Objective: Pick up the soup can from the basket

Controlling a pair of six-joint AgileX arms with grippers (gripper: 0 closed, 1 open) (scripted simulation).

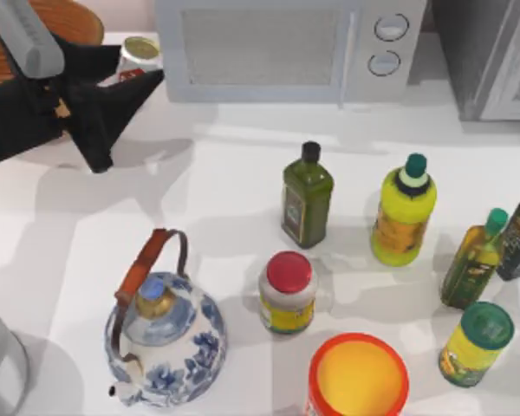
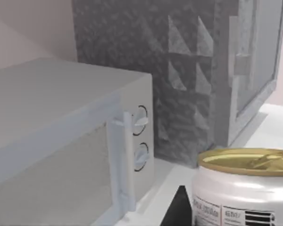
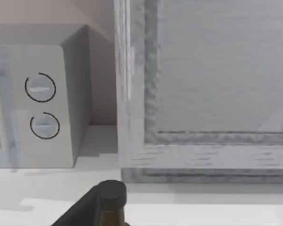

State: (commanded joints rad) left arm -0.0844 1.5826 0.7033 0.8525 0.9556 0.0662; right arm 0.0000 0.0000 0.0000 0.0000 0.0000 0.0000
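The soup can point(image 1: 140, 54) is held up at the back left between the basket point(image 1: 74, 19) and the microwave, its tan-gold top up and red on its label. It is outside the basket. My left gripper point(image 1: 128, 121) holds it, with one black finger point(image 1: 143, 85) reaching under the can's near side and the other finger point(image 1: 100, 156) on its other side. The can is between them. The left wrist view has the can point(image 2: 245, 188) close up beside one fingertip point(image 2: 178, 209). A black finger point(image 3: 80, 212) of my right gripper is by a dark bottle cap point(image 3: 112, 192).
A microwave point(image 1: 277, 48) fills the back. A blue-white teapot point(image 1: 165, 334), a red-lidded jar point(image 1: 288, 293), a dark green bottle point(image 1: 307, 198), a yellow bottle point(image 1: 404, 212), an orange-rimmed tub point(image 1: 358, 377) and more bottles point(image 1: 474, 260) crowd the front and right.
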